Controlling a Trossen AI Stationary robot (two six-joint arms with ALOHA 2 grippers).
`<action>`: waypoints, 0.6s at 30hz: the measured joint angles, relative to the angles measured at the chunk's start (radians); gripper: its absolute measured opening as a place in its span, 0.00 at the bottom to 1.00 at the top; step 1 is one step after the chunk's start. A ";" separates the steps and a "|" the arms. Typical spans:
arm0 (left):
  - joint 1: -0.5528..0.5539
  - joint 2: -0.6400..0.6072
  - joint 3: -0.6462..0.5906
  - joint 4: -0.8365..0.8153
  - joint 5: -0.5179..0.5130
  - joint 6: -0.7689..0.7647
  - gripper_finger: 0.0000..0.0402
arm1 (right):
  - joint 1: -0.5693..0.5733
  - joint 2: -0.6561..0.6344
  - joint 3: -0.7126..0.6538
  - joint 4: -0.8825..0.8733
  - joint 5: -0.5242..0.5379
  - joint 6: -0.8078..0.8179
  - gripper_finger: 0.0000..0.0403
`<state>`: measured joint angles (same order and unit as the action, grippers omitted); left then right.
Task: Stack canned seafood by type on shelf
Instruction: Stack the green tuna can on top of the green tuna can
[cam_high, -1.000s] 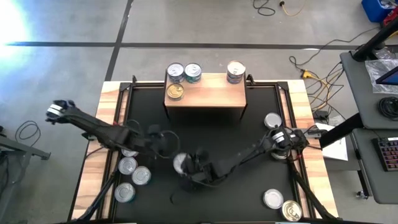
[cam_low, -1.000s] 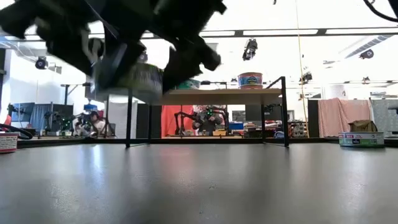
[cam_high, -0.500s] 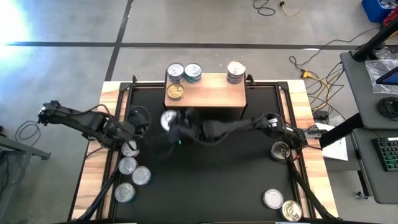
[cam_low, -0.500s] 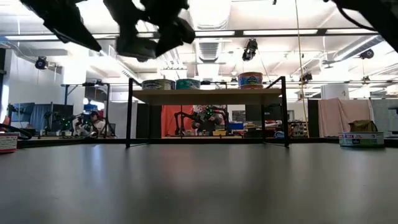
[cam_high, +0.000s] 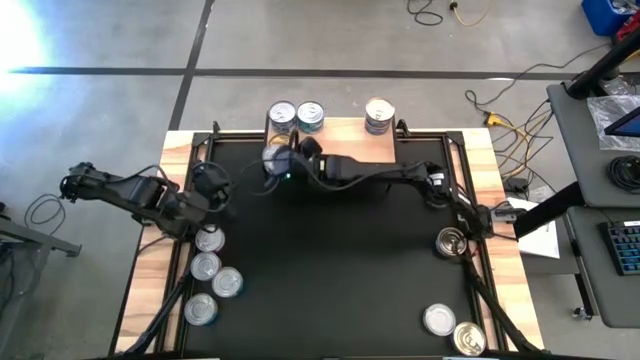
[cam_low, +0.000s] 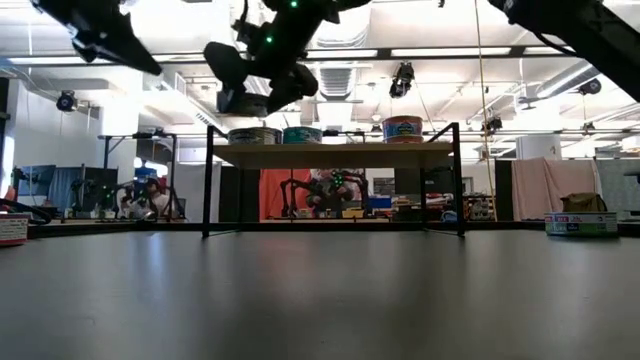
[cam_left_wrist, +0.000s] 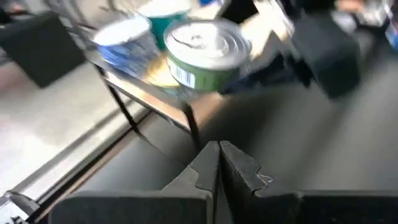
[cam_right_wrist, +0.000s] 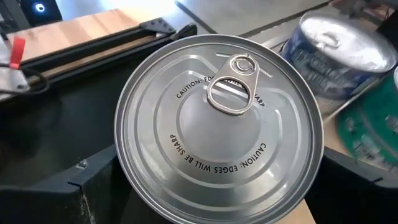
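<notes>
Floor: grey concrete (cam_high: 100, 40), dark tape lines | Ceiling: strip lights (cam_low: 430, 52) | Rear: red curtain (cam_low: 275, 195), cluttered benches.

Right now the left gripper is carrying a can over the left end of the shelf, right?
No, it is the right gripper that carries the can over the left end of the shelf, as the high view shows. The left gripper is shut on nothing, off to the shelf's left.
</notes>
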<state>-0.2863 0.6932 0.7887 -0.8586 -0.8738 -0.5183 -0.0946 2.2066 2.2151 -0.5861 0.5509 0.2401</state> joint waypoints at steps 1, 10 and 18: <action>0.001 0.000 0.000 0.025 -0.024 -0.008 0.00 | -0.009 -0.002 0.000 0.008 -0.006 -0.010 0.91; 0.236 -0.007 0.052 0.177 0.175 0.136 0.00 | -0.085 -0.003 0.001 0.066 -0.079 -0.036 0.92; 0.683 0.045 0.085 0.432 0.707 0.316 0.00 | -0.126 -0.003 0.001 0.071 -0.133 -0.067 0.92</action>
<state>0.3968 0.7379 0.8734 -0.4269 -0.1669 -0.2019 -0.2203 2.2032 2.2162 -0.5154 0.4178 0.1731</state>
